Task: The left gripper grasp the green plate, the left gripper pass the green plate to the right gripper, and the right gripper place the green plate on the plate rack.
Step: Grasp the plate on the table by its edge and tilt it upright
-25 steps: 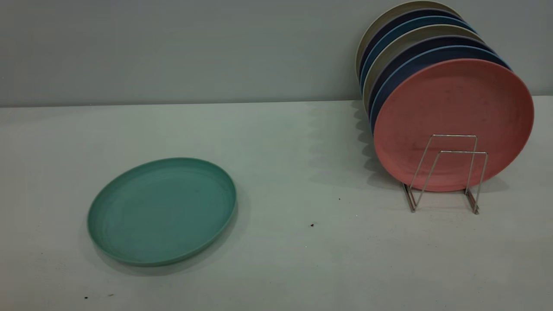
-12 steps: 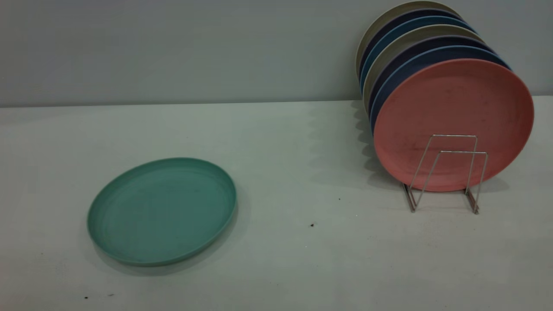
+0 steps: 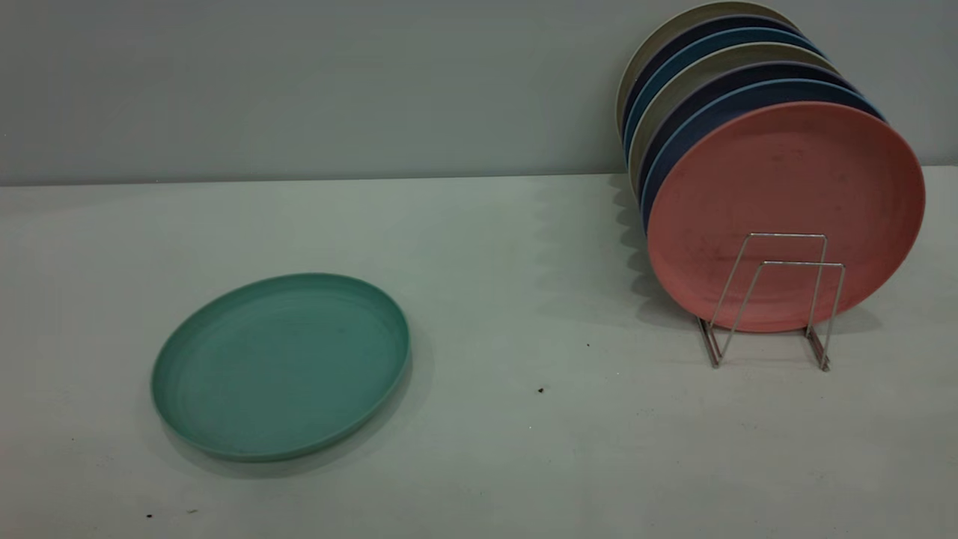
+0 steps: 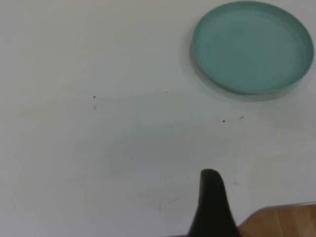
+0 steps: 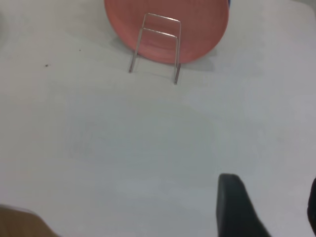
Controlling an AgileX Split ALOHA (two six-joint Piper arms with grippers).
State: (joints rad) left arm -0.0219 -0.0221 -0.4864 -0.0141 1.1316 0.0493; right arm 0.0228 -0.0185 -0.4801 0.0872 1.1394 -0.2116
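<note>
Green plate (image 3: 281,366) flat on table (image 3: 524,269), near left, untouched. Plate rack (image 3: 775,299) far right, well apart, pink plate (image 3: 786,187) frontmost of standing plates. Left gripper (image 4: 212,207) high above table: one finger visible, spread cannot tell. Right gripper (image 5: 269,210) fingers apart, holding nothing.

- green plate (image 4: 253,47) is lying flat on the pale worktop (image 4: 98,148), rim up, inside showing bare
- plate is casting a soft shadow on the worktop along one edge
- left claw (image 4: 212,207) is showing just one dark pointed finger (image 4: 211,197), so whether it is open or closed is not readable
- finger is sitting well apart from the plate, not touching it
- few tiny dark specks (image 4: 94,97) are dotting the worktop
- brown wood patch (image 4: 281,222) is showing just beside the finger, past the worktop edge
</note>
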